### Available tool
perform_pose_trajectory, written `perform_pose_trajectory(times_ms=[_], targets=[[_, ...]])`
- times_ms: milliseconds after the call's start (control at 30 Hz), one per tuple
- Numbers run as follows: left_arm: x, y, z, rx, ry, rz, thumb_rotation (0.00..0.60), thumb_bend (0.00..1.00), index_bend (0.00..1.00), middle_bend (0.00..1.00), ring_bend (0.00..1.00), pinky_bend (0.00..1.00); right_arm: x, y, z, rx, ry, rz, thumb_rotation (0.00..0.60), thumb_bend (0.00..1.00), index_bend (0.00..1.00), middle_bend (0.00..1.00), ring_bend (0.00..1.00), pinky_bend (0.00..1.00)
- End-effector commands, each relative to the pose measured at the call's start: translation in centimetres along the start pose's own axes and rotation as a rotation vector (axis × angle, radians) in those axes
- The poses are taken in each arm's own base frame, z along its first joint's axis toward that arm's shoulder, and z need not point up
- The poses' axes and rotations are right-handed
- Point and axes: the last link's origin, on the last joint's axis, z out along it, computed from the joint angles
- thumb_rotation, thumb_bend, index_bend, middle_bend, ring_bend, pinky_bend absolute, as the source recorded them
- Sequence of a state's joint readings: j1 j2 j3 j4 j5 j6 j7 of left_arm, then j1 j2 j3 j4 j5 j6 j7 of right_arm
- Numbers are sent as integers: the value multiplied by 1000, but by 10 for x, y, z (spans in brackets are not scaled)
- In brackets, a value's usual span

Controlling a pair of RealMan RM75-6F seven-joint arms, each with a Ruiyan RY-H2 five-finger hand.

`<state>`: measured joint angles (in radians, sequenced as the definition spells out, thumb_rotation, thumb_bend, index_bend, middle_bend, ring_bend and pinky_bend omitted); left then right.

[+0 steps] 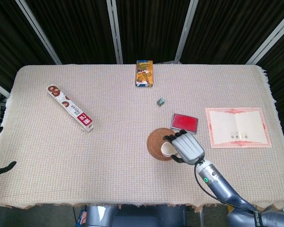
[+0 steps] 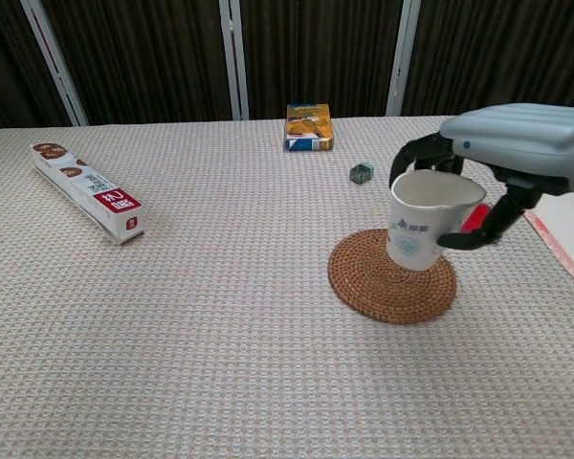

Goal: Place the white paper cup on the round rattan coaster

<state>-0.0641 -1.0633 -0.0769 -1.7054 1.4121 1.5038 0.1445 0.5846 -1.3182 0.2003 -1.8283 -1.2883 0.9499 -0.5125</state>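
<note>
My right hand (image 1: 187, 147) (image 2: 517, 143) grips the white paper cup (image 2: 424, 219) (image 1: 167, 150) from its right side, fingers wrapped around the rim. The cup hangs upright and slightly tilted over the round rattan coaster (image 2: 392, 275) (image 1: 157, 142), its base low over the coaster's right half; contact cannot be judged. Only the dark fingertips of my left hand (image 1: 1, 166) show, at the table's left edge in the head view, holding nothing.
A red flat case (image 1: 184, 122) lies just behind the coaster. A certificate (image 1: 236, 127) sits to the right. A small dark cube (image 1: 160, 101), an orange box (image 1: 144, 73) at the back and a long wrap box (image 1: 70, 108) on the left lie on the woven cloth.
</note>
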Motion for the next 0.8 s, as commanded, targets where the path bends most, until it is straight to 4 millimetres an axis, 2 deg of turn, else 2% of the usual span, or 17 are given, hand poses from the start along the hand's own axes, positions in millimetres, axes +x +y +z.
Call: perform_pose_trajectory(times_ms=[33,367,600,633,667,733,767,800], targets=[[-3,-1,4,17,-9,7,600,0,0,0,0,0,-5,-5,30,-20,-26,-4,600,206,285,416,392,335],[-8,-6,9,48,-29,18,600,0,0,0,0,0,-36,0,57,-88,-104,-52,600,206,287,416,392,335],[-8,-6,9,45,-31,12,600,0,0,0,0,0,-39,5,59,-114,-93,-85,600,205,285,416,390,335],[-8,-6,9,44,-31,11,600,0,0,0,0,0,-39,5,58,-114,-92,-82,600,198,259,409,382,335],[-8,-6,9,42,-32,11,600,0,0,0,0,0,-39,4,58,-113,-92,-79,600,168,206,384,366,335],[-8,-6,9,40,-34,11,600,0,0,0,0,0,-39,4,56,-110,-96,-89,600,45,39,181,250,318],[-8,-6,9,39,-35,11,600,0,0,0,0,0,-40,5,54,-114,-102,-93,600,2,0,73,177,299],[-8,-5,9,39,-35,11,600,0,0,0,0,0,-40,4,52,-114,-112,-83,600,0,0,27,136,286]])
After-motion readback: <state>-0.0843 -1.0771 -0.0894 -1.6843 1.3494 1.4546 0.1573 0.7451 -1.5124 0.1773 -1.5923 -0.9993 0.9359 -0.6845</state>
